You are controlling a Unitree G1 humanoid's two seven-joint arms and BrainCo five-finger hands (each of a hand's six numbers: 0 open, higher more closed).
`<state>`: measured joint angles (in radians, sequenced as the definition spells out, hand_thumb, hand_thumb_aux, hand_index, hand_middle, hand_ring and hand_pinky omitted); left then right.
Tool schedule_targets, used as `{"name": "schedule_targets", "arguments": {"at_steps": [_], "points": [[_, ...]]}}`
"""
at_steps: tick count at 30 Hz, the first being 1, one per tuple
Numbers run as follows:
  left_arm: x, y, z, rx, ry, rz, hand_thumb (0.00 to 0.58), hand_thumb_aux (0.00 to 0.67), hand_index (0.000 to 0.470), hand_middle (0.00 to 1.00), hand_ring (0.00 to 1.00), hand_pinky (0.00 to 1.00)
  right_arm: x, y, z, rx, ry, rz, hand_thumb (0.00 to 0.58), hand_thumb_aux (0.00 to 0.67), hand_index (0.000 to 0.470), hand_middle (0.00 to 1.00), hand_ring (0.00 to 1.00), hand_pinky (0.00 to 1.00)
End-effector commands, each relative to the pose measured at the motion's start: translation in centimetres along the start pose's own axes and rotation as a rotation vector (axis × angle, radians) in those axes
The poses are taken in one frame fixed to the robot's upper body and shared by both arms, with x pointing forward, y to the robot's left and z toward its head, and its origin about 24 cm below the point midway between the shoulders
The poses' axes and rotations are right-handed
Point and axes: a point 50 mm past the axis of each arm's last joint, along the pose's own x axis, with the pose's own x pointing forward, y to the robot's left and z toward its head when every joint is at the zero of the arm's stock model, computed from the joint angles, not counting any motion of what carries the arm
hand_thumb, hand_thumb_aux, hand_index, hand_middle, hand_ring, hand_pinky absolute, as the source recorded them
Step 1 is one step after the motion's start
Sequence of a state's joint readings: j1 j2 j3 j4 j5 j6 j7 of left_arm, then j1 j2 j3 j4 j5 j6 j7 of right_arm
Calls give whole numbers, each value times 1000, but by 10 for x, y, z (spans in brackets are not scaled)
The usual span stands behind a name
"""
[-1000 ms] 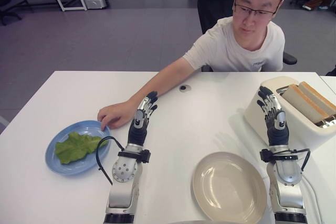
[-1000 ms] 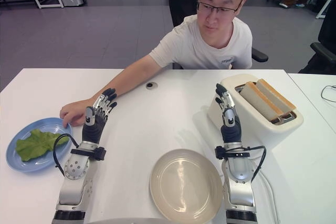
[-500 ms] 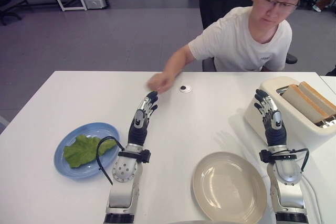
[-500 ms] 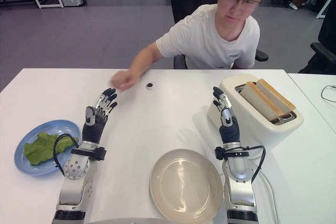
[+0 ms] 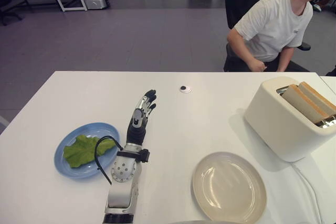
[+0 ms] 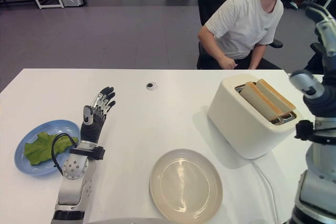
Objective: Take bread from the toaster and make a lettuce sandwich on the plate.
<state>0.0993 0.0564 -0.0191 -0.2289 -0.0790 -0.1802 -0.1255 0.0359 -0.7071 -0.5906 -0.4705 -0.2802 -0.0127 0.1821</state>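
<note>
A cream toaster stands at the right of the white table with two bread slices upright in its slots. An empty beige plate lies near the front, left of the toaster. At the left a blue plate holds a lettuce leaf. My left hand is held open above the table just right of the blue plate, touching nothing. My right hand is raised at the far right, beside and above the toaster, fingers extended and holding nothing.
A small black round fitting sits in the table top near the far edge. A white cable runs from the toaster toward the front edge, right of the beige plate.
The person's hand left the blue plate and drew off the table; the plate ended a little to the right. My right hand rose from in front of the toaster and swung to its right.
</note>
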Motion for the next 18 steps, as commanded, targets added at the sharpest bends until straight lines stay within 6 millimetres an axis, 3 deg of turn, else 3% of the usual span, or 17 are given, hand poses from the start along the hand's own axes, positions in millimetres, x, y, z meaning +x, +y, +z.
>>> {"name": "schedule_targets", "arguments": {"at_steps": [1,2,4,8,9,11,18], "points": [[1,5,3,19,-2,9,0,0,0,0,0,0,-5,5,-48,-220,183,190,87,53,37,0,0,0],[0,6,4,21,-2,12,0,0,0,0,0,0,-6,9,-58,-237,212,226,58,34,24,0,0,0],[0,6,4,23,-2,14,0,0,0,0,0,0,-10,16,-74,-250,255,275,100,60,42,0,0,0],[0,8,4,27,-3,19,0,0,0,0,0,0,-17,32,-94,-229,298,323,278,187,131,0,0,0],[0,8,4,28,-3,19,0,0,0,0,0,0,-18,35,-96,-226,301,331,379,276,194,0,0,0],[-1,8,4,29,-3,19,0,0,0,0,0,0,-19,39,-99,-222,305,343,436,336,236,0,0,0],[-2,9,3,28,-2,25,0,0,0,0,0,0,-21,49,-112,-204,345,355,528,470,330,0,0,0]]}}
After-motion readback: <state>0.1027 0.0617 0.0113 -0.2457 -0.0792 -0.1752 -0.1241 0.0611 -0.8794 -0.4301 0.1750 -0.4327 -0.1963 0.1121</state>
